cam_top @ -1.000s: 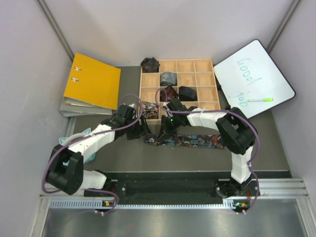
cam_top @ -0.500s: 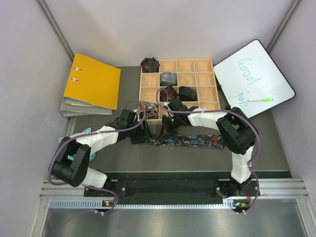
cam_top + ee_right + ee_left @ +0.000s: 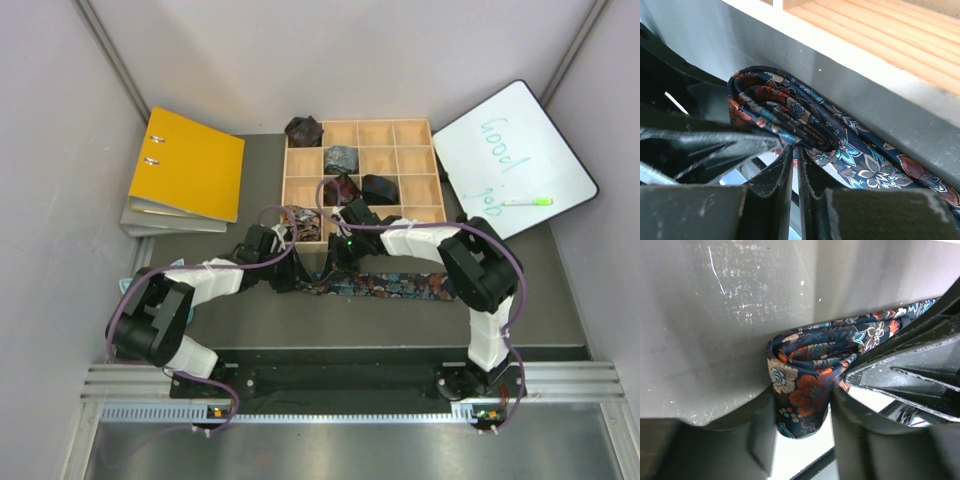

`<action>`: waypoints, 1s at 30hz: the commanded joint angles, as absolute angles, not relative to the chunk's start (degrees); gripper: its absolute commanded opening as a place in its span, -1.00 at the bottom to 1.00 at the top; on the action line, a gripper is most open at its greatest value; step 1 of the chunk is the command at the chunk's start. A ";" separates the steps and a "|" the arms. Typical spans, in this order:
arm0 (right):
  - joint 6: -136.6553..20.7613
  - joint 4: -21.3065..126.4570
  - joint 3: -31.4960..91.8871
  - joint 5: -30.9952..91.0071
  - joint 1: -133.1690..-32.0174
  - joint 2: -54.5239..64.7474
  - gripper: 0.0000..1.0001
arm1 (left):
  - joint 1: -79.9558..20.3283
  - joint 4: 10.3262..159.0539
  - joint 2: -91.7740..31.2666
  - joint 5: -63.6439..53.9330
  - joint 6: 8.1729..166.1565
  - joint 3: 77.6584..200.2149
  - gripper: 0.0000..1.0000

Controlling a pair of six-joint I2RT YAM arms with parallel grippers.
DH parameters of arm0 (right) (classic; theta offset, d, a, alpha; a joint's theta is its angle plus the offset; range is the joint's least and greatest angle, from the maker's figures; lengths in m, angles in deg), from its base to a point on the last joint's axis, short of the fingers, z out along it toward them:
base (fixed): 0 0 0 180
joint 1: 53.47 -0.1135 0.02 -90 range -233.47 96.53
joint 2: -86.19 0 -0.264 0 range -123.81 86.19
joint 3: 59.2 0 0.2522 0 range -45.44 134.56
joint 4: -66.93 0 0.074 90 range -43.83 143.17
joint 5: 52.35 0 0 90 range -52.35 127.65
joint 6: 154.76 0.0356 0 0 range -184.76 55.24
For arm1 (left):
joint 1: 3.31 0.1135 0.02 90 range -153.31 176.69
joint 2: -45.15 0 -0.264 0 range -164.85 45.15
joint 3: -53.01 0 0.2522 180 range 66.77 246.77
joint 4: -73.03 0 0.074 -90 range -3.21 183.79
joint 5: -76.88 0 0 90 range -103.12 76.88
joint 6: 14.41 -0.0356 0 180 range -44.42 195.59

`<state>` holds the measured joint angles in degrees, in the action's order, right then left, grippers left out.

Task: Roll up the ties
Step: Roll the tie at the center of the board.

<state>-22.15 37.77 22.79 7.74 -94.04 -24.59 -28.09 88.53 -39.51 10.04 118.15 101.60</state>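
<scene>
Fingers [image 3: 762, 435] of left gripper [image 3: 802, 397] clamped rolled end of floral tie [image 3: 810, 352]; right gripper [image 3: 795, 152] stood closed beside it. Rolling appeared at an early stage; next turn would need steady tension.

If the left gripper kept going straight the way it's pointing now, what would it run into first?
The rolled end of the floral tie. It sits right between the fingers of the left gripper and seems to touch both, so any advance would press into it first.

Out on the dark worktop [image 3: 250, 310], a yellow binder [image 3: 188, 163] lies on a grey folder [image 3: 140, 222] at far left, a wooden grid box [image 3: 408, 160] sits at centre back, and a whiteboard [image 3: 515, 160] reading "good job" leans at right, a green marker [image 3: 527, 202] on it.
</scene>
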 commanded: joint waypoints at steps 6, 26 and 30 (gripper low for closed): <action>-22.66 39.02 22.59 8.91 -93.54 -23.85 -0.82 | -27.92 90.73 -41.25 7.72 118.30 102.01 -0.63; -20.99 38.93 19.78 9.78 -93.54 -15.50 -0.81 | -31.26 125.54 -33.68 -21.64 109.86 119.84 -0.69; -20.73 39.81 18.46 9.70 -93.54 -15.76 -0.81 | -33.63 127.83 -35.53 -25.24 109.69 122.48 -0.69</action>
<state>-21.04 38.32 19.84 9.18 -94.00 -17.49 -31.63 123.00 -34.79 -19.42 111.07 118.38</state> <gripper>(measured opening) 0.094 0.249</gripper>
